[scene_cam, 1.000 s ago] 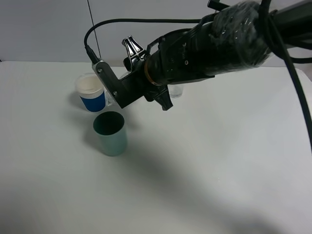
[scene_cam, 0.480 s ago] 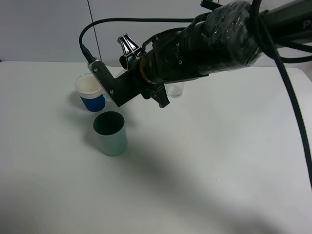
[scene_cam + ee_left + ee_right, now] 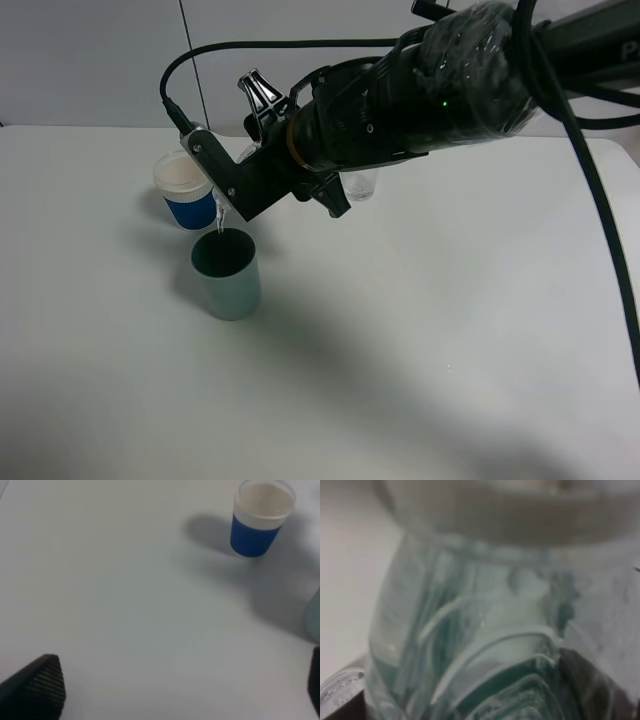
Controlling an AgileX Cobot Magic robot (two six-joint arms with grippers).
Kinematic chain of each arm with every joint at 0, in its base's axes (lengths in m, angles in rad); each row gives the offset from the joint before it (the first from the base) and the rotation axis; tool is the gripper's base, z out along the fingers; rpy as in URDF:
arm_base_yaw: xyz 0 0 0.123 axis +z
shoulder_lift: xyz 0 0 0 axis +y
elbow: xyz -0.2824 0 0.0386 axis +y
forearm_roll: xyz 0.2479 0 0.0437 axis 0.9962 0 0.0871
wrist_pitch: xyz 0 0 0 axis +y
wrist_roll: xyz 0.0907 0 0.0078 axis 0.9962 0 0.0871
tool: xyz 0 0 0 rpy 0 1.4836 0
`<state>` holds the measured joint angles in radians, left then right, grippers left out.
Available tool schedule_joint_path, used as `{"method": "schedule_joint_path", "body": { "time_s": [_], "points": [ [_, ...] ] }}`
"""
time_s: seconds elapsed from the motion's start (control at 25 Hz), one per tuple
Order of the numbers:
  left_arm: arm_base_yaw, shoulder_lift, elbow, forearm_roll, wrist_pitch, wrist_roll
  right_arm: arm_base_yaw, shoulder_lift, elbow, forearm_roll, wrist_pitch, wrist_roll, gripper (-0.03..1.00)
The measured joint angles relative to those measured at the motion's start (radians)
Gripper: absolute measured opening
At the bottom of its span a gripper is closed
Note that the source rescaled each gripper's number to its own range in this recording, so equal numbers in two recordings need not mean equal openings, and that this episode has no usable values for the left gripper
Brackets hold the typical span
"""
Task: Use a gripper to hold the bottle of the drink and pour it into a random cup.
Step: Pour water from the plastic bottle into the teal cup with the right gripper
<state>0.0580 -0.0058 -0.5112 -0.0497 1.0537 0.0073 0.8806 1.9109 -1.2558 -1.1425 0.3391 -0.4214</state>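
Pouring looks to be under way: the right gripper (image 3: 245, 190) is clamped tight on the bottle (image 3: 480, 625), whose clear, green-tinged plastic fills the wrist view. From the high camera the bottle itself is mostly hidden behind the arm's bracket, but it is tipped mouth-down directly over the cup (image 3: 228, 285). A thin stream of drink (image 3: 219, 213) drops from it into the cup's open mouth. So grasp, lift and carry read as done. What seems left is to finish the pour and tip the bottle upright. How full the cup is, I can't tell; its inside is dark. Working outward, the paper cup (image 3: 187, 190) stands near the cup at 11 o'clock and close under the bracket, so that's the one to mind if the wrist swings. The glass (image 3: 360, 185) sits at 2 o'clock, well apart and partly behind the arm, clear of the stream. The left gripper (image 3: 178, 682) hangs with its fingers spread wide and holding nothing, over bare table (image 3: 450, 330) and out of the way.
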Motion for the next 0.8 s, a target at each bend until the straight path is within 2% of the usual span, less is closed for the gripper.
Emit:
{"method": "schedule_joint_path", "body": {
  "time_s": [0.8],
  "points": [
    [0.0,0.0,0.0,0.0,0.0,0.0,0.0,0.0,0.0,-0.029,0.001,-0.033,0.0]
  ]
}}
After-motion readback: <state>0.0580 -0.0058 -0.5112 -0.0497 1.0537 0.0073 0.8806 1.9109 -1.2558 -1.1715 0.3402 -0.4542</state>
